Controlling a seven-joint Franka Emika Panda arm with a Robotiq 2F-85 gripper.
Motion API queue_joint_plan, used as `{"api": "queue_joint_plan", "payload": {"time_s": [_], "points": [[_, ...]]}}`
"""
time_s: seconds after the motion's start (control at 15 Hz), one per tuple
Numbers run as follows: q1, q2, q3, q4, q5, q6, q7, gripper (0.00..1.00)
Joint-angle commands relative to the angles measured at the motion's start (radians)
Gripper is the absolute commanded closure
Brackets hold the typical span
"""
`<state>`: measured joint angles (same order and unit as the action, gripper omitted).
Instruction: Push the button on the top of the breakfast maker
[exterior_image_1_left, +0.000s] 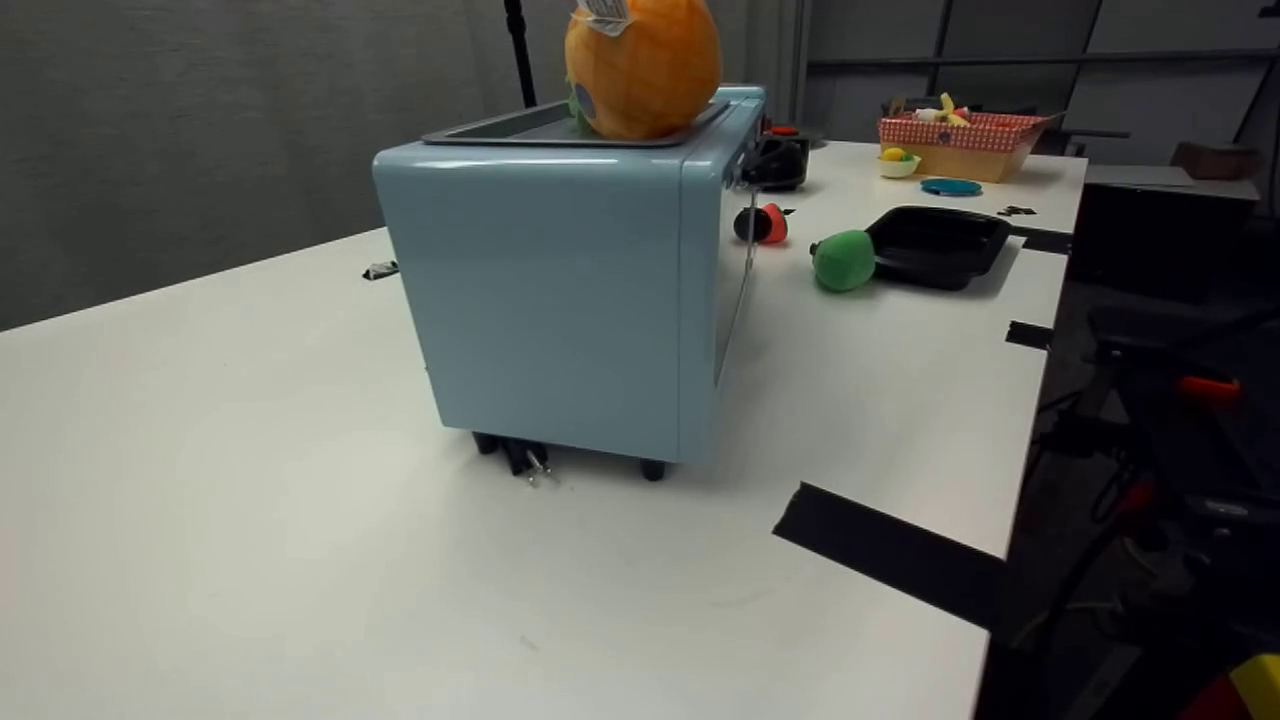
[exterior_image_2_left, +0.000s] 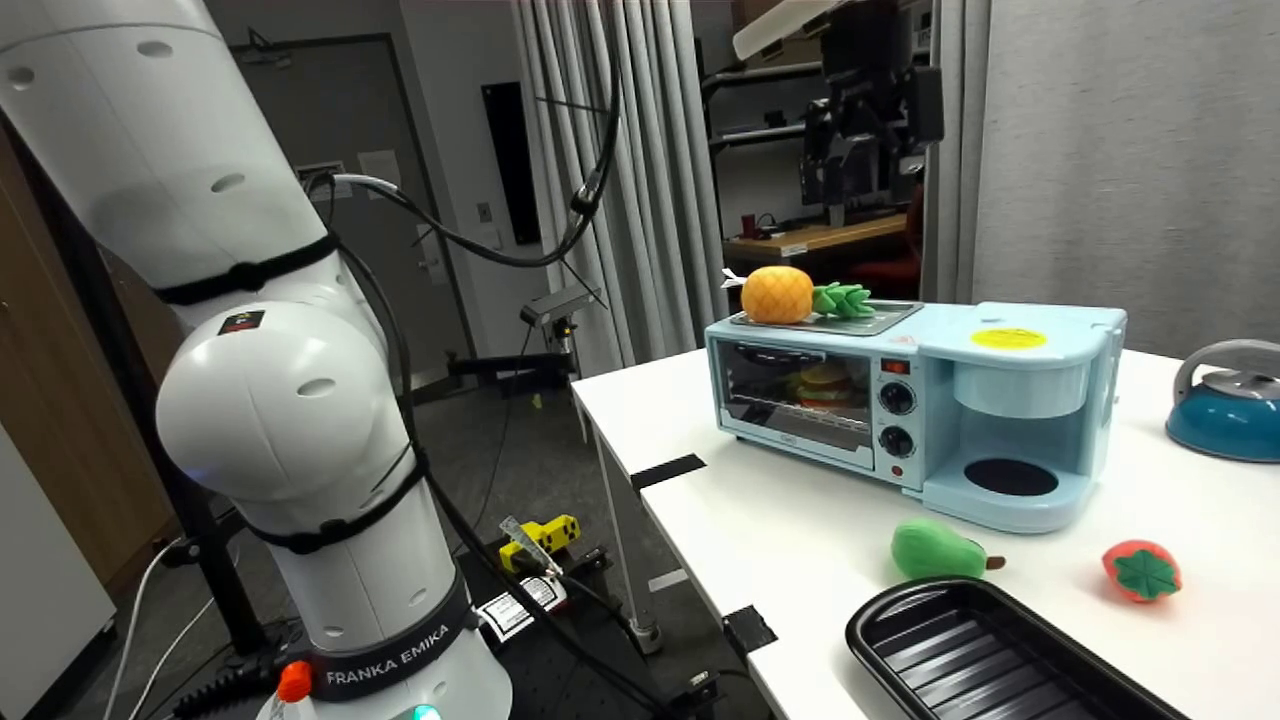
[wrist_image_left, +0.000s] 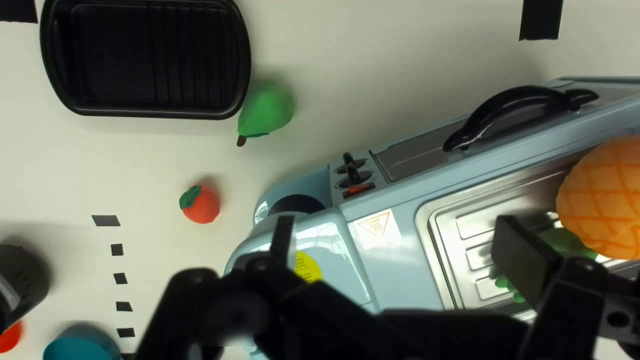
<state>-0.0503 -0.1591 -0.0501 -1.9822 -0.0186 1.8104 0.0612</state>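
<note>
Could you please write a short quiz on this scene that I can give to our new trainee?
1. Name it: which toy fruit lies on the metal tray atop the breakfast maker?
2. True or false: the hand stands open.
3. Multiple choice: what colour is the round sticker on top of the breakfast maker? A) red B) yellow C) green

Key:
1. The pineapple.
2. True; in the wrist view its fingers stand well apart.
3. B, yellow.
</note>
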Motion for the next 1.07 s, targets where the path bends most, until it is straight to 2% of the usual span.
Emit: {"api": "queue_joint_plan", "payload": {"time_s": [0.0, 0.4, 0.47, 0.67, 1.0], "points": [[-0.007, 0.143, -0.003, 0.149, 0.004, 0.005, 0.037, 0.00], [-0.006, 0.328, -0.013, 0.345, 0.008, 0.016, 0.095, 0.00], [-0.001, 0.254, -0.010, 0.244, 0.000, 0.031, 0.072, 0.00], [-0.001, 0.312, -0.013, 0.305, 0.000, 0.032, 0.081, 0.00], [-0.001, 0.320, -0.013, 0.318, 0.000, 0.032, 0.082, 0.00]]}}
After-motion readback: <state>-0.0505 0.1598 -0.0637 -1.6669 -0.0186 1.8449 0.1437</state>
